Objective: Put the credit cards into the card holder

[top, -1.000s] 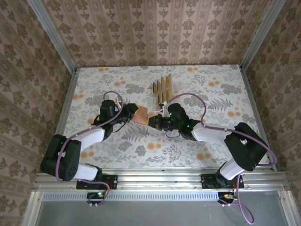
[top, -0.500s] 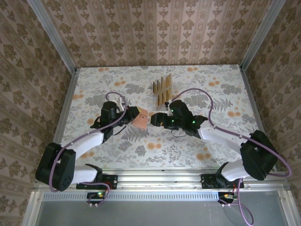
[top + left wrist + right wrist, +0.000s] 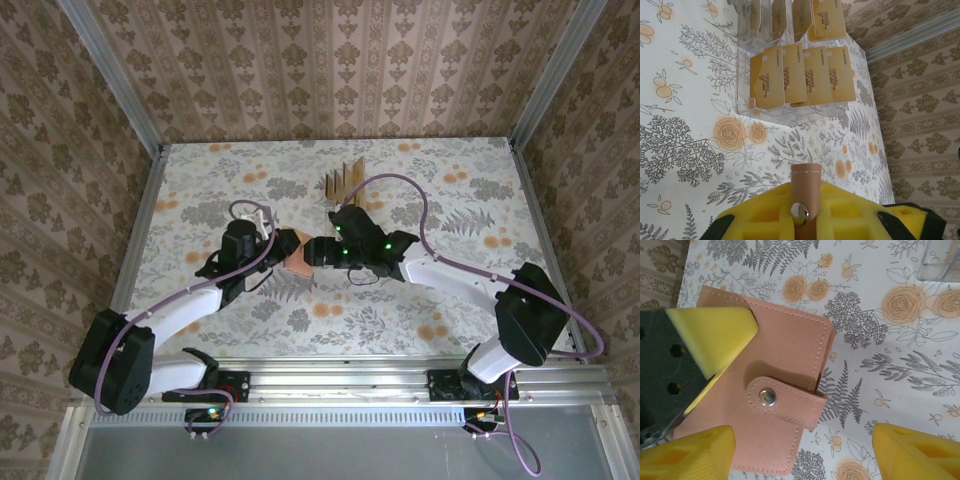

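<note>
**Position.** The card holder [image 3: 300,257] is being held above the middle of the table [image 3: 420,300], between the two grippers and just in front of the clear stand [image 3: 345,172].

**Orientation.** The holder is folded closed and is nearly square, so no long axis is standing out. In the right wrist view its strap [image 3: 790,407] is running across the front face and wrapping over the opening edge on the right. In the left wrist view the strap end is pointing toward the stand.

**Appearance.** The holder is showing a salmon-pink face with pale stitching along its edges. A round metal snap [image 3: 767,397] is showing on the strap.

**Grippers.**
- The left gripper [image 3: 805,225] is clamping the holder, with its yellow pads [image 3: 760,217] closed on either side of the strap.
- The right gripper [image 3: 805,455] is standing wide, with its yellow pads [image 3: 695,455] well apart at the holder's near edge.

**Credit cards.** The credit cards [image 3: 792,75] are standing upright in the stand in two rows, long axes level, with their tan-gold printed faces turned toward the left wrist camera.

**Limits of view.**
- The back row of cards is being cut off by the top edge of the left wrist view.
- The print on the cards is too small to read.
- The holder's underside is hidden.
</note>
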`<state>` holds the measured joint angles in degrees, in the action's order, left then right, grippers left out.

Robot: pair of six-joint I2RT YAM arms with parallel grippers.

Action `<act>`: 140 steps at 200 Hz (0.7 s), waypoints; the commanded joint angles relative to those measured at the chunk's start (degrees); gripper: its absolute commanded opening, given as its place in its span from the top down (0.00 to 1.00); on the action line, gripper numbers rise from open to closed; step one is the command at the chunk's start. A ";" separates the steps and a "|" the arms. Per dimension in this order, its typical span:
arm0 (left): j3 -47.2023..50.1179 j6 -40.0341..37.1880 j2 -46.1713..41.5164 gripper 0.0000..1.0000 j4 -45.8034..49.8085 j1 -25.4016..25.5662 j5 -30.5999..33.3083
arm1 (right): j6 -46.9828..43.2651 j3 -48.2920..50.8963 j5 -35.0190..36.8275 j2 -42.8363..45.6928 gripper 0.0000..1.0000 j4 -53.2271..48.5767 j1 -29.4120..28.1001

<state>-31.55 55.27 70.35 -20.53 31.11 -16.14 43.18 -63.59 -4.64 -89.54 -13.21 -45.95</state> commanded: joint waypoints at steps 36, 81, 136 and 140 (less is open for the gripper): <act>1.23 3.28 -1.52 1.00 -1.97 0.35 1.90 | -0.40 -3.95 1.67 -4.29 0.26 0.13 -0.90; 1.38 4.01 -1.51 1.00 -2.64 0.35 1.90 | 0.15 -5.87 2.11 -7.30 0.27 1.10 -1.28; 1.06 3.72 -2.00 1.00 -1.90 0.35 2.43 | 3.35 -0.13 9.86 -5.84 0.35 -1.42 0.84; 1.01 3.58 -1.97 1.00 -1.77 0.35 2.43 | 3.71 1.28 9.99 -5.13 0.36 -1.23 1.53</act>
<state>-30.24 58.48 70.00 -20.88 31.09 -12.88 44.01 -67.44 -2.02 -96.47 -12.43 -46.76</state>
